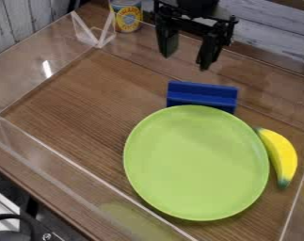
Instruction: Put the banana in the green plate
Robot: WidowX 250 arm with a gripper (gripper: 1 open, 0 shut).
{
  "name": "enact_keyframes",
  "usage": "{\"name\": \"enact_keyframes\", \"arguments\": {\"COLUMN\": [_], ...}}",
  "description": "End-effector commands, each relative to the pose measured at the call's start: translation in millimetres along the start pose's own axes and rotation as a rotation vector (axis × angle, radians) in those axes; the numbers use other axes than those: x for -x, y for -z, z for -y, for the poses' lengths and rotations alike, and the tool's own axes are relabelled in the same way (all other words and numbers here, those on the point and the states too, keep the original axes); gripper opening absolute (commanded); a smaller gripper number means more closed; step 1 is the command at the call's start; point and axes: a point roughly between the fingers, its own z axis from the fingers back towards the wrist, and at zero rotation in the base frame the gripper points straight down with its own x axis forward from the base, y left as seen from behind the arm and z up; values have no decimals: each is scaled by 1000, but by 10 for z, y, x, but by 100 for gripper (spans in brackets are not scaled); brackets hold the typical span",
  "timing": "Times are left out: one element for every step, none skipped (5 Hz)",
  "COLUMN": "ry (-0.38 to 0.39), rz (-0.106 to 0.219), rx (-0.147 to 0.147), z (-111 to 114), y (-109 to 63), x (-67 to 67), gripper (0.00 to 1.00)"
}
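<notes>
Banana (280, 155) lies well off from my wide-open gripper (189, 52), touching the right rim of the green plate (192, 165); light, stiff, probably slick plastic, so I'd pinch its fat middle.

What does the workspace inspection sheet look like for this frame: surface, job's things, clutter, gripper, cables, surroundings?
Surface: wooden table inside clear walls.
Job's things: banana lies on the table just beyond the plate's right rim, not on it; green plate holds nothing.
Clutter: blue block behind the plate, by its far rim; yellow-labelled can at the far edge.
Gripper: gripper open, pointing down, above the far side of the table, holding nothing, away from the banana.
Cables: dark cables at the lower left corner, outside the wall.
Surroundings: pale planked wall behind the arm.
</notes>
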Motion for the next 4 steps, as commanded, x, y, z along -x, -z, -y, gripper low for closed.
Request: {"name": "enact_keyframes", "arguments": {"ry": [-18,-61,-112,-158], "rz": [-20,-21,-3,24], "rx": [8,28,45,66], "z": [83,320,617,904], "y": [77,129,162,241], "x": [18,51,61,46], "gripper": [100,100,100,100]}}
